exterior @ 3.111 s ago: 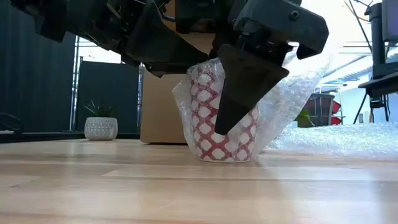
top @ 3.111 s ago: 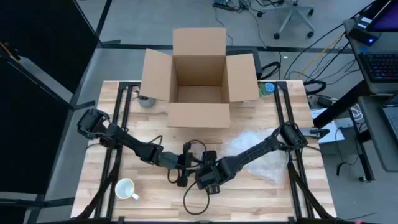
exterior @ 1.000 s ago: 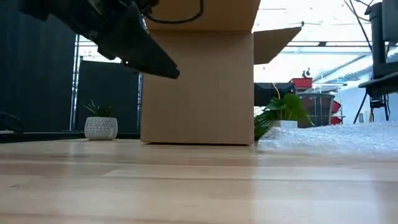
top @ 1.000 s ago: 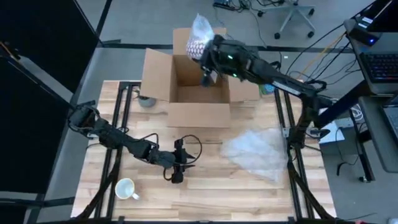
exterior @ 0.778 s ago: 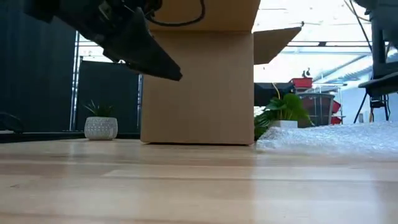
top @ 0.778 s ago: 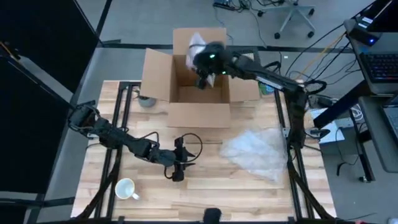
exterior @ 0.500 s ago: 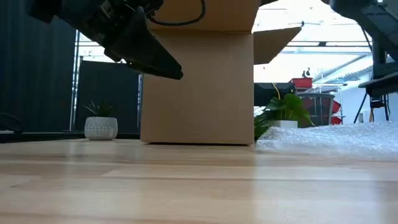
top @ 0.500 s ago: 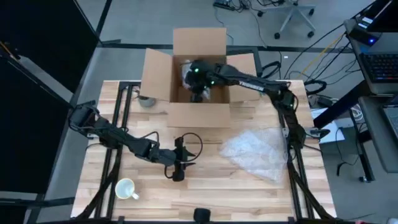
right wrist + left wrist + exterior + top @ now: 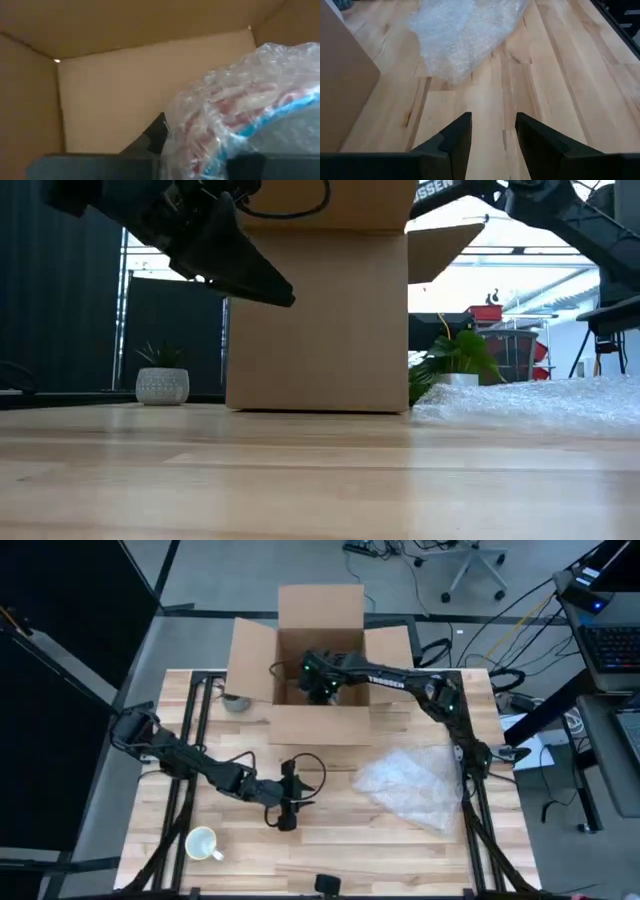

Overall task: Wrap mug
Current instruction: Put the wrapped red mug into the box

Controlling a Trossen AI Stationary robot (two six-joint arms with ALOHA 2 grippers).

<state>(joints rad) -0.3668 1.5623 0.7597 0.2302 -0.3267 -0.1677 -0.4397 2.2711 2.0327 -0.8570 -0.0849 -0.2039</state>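
A red-and-white patterned mug wrapped in bubble wrap is inside the open cardboard box at the table's far side. My right gripper reaches down into the box and is shut on the bundle. My left gripper hovers open above the middle of the table, near the front, with nothing between its fingers. A loose sheet of bubble wrap lies flat on the table to the right. My right gripper holds the wrapped mug through its bubble wrap. One dark finger shows against the side of the bundle; the bundle itself hides the other. The bundle is down between the box walls; whether it rests on the box floor, I cannot tell.
A bare white mug lies near the table's front left corner. A small grey pot stands left of the box, a teal object to its right. The box flaps stand open. Bare wood lies along the front.
My right gripper has carried the wrapped mug from above the box's opening down into the box, moving toward the near edge as it dropped. The bundle has stayed in its hold and is now below the box rim.
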